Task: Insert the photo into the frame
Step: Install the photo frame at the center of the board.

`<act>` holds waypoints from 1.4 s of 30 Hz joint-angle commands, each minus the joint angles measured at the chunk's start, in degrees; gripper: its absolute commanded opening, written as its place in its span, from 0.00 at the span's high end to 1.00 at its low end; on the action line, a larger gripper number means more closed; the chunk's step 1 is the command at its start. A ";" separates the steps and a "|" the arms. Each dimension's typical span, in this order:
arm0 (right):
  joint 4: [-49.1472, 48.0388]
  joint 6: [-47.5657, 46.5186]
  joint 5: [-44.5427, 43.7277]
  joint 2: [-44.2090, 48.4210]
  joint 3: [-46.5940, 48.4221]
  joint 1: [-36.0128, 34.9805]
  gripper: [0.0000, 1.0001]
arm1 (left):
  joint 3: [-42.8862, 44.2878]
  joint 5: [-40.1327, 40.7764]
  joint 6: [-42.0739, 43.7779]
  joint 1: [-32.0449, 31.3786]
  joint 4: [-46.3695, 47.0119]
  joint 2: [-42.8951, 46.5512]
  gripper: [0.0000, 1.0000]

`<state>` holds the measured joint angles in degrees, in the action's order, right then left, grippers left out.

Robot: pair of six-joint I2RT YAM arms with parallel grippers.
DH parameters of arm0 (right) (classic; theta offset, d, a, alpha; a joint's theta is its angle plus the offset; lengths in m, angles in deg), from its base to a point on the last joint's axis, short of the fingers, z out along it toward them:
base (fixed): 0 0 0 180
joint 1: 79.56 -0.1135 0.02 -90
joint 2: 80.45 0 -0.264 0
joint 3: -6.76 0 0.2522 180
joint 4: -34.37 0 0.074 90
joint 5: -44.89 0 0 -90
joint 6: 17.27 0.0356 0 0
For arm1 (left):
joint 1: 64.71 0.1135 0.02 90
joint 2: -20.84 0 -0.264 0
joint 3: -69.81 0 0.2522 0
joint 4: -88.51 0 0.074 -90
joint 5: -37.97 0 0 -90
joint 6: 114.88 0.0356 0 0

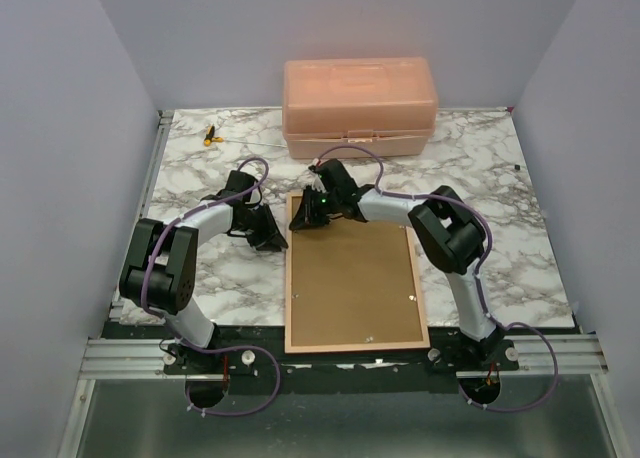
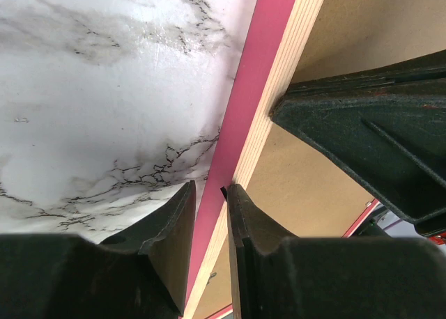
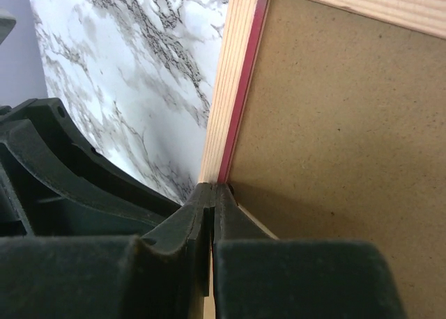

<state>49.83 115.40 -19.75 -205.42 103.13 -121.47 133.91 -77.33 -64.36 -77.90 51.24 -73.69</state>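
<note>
Frame lies flat on the bench between the arms, back side up with the brown backing board showing. Its long axis runs near-to-far: one short end sits by the arm bases, the other points at the box. Photo isn't visible in any view (could be under the board, can't tell). Left fingers straddle the frame's left rail towards its far end, one on the red outer side and one on the wood lip, clamped on it. Right fingers are pressed together, tips on the left side where board meets rail; can't tell if they pinch anything. My read: this is the backing step, with the left anchoring and the right working that edge. The next move needs the left hold kept firm while the right gets purchase on the board edge and doesn't skid the frame.
</note>
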 commanded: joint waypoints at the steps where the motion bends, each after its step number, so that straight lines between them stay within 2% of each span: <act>1: 7.18 3.70 11.33 -3.06 -4.21 -5.64 0.94 | -1.74 6.18 0.55 -0.93 0.17 -4.17 0.75; 3: 7.72 3.61 10.44 -2.67 -2.78 -5.64 0.90 | -1.91 6.14 0.59 -0.92 0.24 -3.72 0.75; 7: 12.36 1.87 5.40 -1.69 2.79 -5.44 0.62 | -2.41 5.97 1.15 -0.95 0.34 -1.72 0.72; 11: 14.56 2.19 1.65 1.03 5.55 -4.36 0.48 | -2.83 5.31 1.68 -0.91 0.12 1.21 0.62; 16: 14.54 3.69 -0.81 8.37 2.39 -0.92 0.36 | -3.58 3.48 2.04 -0.93 0.16 5.56 0.48; 23: 14.04 4.94 0.20 21.01 -9.02 8.48 0.34 | -4.32 0.60 1.30 -2.55 1.22 8.06 0.45; 26: 15.06 4.14 0.60 25.90 -14.25 12.73 0.34 | -3.37 1.76 1.08 -4.29 0.83 6.65 0.49; 30: 18.15 2.13 -0.13 31.23 -18.26 17.15 0.34 | -1.47 3.53 0.77 -6.90 -0.16 3.46 0.60; 38: 21.60 0.31 -2.03 35.55 -20.90 19.60 0.31 | 0.10 4.96 -1.82 -8.17 -1.46 1.12 1.00; 42: 21.77 0.47 -2.69 36.15 -21.13 19.67 0.29 | -1.38 3.22 -5.43 -7.11 1.25 2.83 1.00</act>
<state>69.76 116.82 -20.71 -170.95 82.80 -102.28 133.70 -73.49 -64.50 -85.77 49.85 -71.63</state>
